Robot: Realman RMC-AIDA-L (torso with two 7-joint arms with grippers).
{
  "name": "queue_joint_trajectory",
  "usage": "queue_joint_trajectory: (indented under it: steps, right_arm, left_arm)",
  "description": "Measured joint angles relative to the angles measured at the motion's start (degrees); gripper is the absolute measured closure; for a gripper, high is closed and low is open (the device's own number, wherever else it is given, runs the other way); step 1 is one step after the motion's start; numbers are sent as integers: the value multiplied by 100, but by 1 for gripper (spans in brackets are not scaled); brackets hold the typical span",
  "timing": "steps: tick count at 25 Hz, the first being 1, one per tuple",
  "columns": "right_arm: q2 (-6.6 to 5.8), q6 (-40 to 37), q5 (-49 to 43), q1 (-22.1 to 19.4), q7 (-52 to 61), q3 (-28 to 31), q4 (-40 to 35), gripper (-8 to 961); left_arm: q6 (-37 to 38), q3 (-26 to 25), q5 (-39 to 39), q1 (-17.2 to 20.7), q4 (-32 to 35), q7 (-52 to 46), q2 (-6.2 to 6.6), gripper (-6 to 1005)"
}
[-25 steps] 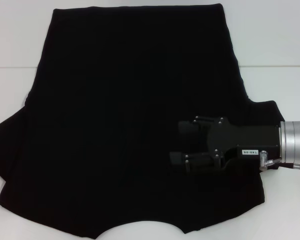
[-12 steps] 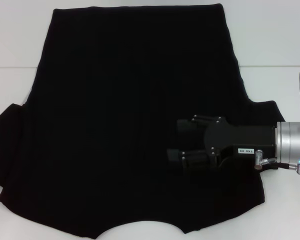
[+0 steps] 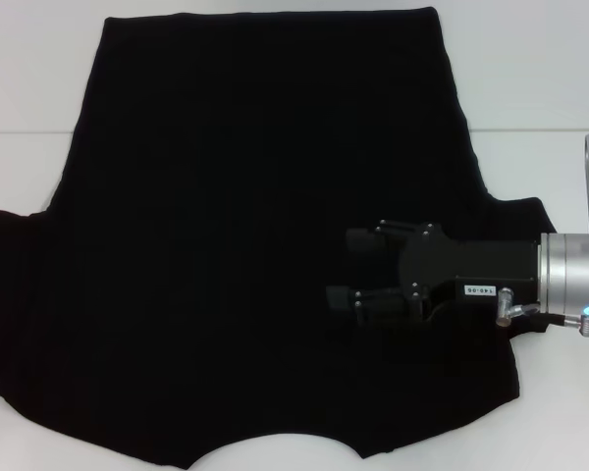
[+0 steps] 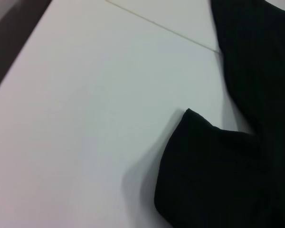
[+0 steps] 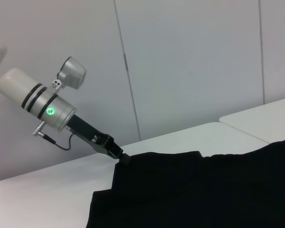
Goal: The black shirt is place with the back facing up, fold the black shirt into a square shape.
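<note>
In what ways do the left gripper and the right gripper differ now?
The left gripper sits at the black shirt's sleeve edge; the right gripper is over the shirt's body, fingers apart. The head view shows the right gripper only. Both are black.

1. The head view is brightly and evenly lit; the white tabletop (image 3: 530,78) comes close to washing out, with no hard glare spot.
2. The black shirt (image 3: 255,226) reads as a nearly flat dark mass with little fold detail visible.
3. The right gripper (image 3: 346,267) is hard to separate from the cloth under it, black on black.
4. In the left wrist view a soft grey shadow lies on the tabletop beside the raised sleeve (image 4: 204,166), and the picture looks slightly soft.
5. In the right wrist view the light is even and cooler; a green lamp glows on the left arm (image 5: 51,111).
</note>
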Motion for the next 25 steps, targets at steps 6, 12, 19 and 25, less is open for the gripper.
queue_joint_trajectory:
  steps: [6,12,19,25]
  right_arm:
    - [0,5,0,5,-6,0,0,56]
    - [0,5,0,1,-9,0,3,57]
    - [0,4,0,-25,-9,0,9,58]
    - [0,4,0,-30,-9,0,9,59]
  left_arm:
    - [4,-38,5,46,72,11,7,990]
    - [11,-39,10,43,96,17,10,990]
    - [11,-17,-7,-28,71,21,17,990]
    - [83,71,-145,-243,14,25,19,990]
